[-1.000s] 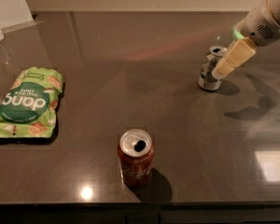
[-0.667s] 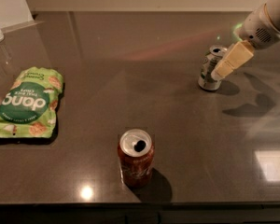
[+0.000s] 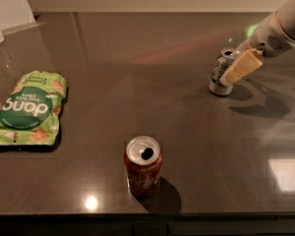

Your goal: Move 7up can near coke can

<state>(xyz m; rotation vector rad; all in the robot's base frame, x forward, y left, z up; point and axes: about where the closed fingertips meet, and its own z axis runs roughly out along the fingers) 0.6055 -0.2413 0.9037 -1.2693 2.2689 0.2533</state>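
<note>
The gripper (image 3: 230, 72) stays at the 7up can (image 3: 217, 76) at the desk's (image 3: 137, 82) far right; whether it has clamped cannot be told. The coke can (image 3: 143, 167) stands well apart.

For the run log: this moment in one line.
gripper: at 7up can, far right | 7up can: upright, apart from coke can | coke can: upright, front centre

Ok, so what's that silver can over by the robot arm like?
The 7up can is silvery-grey metal with a silver top, standing on the dark table at the far right. The gripper is at its right side, covering part of it. The red coke can stands well away, near the front edge.
</note>
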